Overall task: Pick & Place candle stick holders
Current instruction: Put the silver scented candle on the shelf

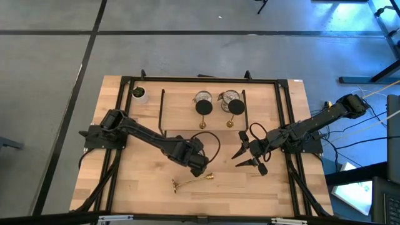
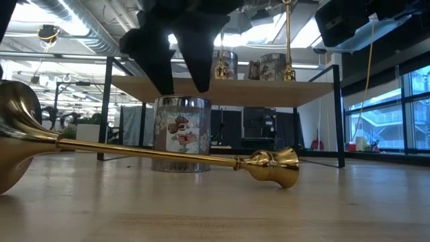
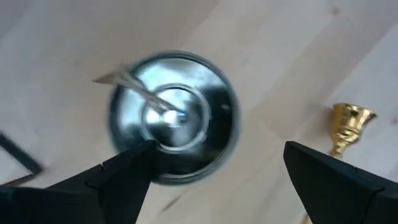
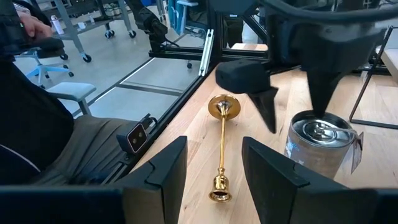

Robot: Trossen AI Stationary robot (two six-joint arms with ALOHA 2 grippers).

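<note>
Silvery cup [image 3: 174,118] — patterned label, no legible writing — below open left claw [image 3: 214,171].

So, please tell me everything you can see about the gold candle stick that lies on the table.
The gold candle stick is slim, shiny, brass-looking metal: a thin stem, a flared round disc at one end, a small bell-shaped cup at the other. It lies flat on the wooden table near the front edge. Nothing grips it; the silvery cup stands apart, close by.
</note>
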